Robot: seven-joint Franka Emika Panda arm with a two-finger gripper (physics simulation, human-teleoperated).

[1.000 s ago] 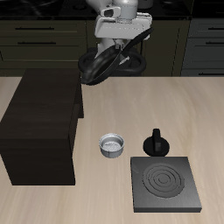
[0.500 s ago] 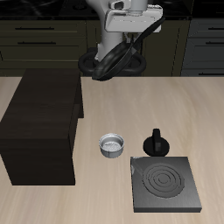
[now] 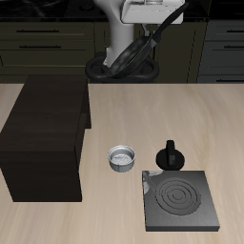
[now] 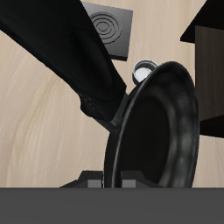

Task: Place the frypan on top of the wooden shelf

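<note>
My gripper (image 3: 151,13) is high above the back of the table and is shut on the frypan (image 3: 126,55), a round black pan that hangs tilted below it. In the wrist view the pan's bowl (image 4: 164,118) fills much of the frame on edge, and its long handle (image 4: 61,52) runs away from it. The fingertips show at the bottom, in front of the pan. The wooden shelf (image 3: 48,133), a large dark stepped cabinet, stands on the table below and to the side of the pan. Its top is bare. A corner of it shows in the wrist view (image 4: 210,48).
A small grey metal bowl (image 3: 122,157) sits mid-table beside the shelf, also in the wrist view (image 4: 144,67). A black knobbed object (image 3: 171,155) stands next to it. A flat black stove plate (image 3: 179,200) lies near the front edge, also in the wrist view (image 4: 111,24).
The gripper has risen with the frypan and drifted a little away from the shelf's side. The pan hangs higher and more on edge. Nothing on the table has moved.
</note>
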